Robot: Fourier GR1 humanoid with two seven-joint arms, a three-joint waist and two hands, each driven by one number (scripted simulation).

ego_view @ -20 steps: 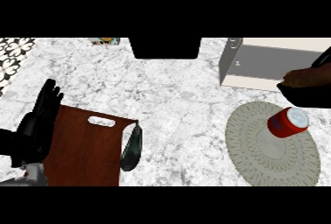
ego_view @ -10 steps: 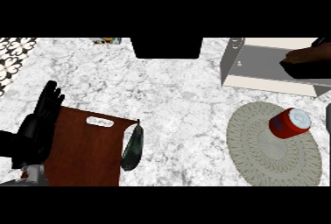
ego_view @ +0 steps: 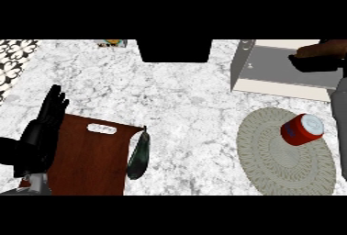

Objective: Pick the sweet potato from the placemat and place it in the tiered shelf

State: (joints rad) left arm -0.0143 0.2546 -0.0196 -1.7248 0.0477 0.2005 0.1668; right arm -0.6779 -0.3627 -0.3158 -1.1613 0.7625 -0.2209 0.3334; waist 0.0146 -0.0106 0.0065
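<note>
My right hand (ego_view: 306,63) is at the upper right, over the grey tiered shelf (ego_view: 271,69), with its fingers curled round the brown sweet potato (ego_view: 322,47). Much of the potato shows above the hand. The round grey-green placemat (ego_view: 281,160) lies below the shelf at the right, with a red can (ego_view: 303,129) standing on its upper part. At the left edge my left hand (ego_view: 46,120) rests open with fingers pointing up, beside a brown cutting board (ego_view: 88,158).
A dark green elongated vegetable (ego_view: 139,155) lies along the cutting board's right edge. A black opening (ego_view: 173,50) sits at the counter's back middle, and a small item (ego_view: 110,43) at the back left. My right forearm (ego_view: 339,114) runs down the right edge.
My right hand has moved further up with the sweet potato, from the shelf's front edge to above its top. The left hand has stayed still.
</note>
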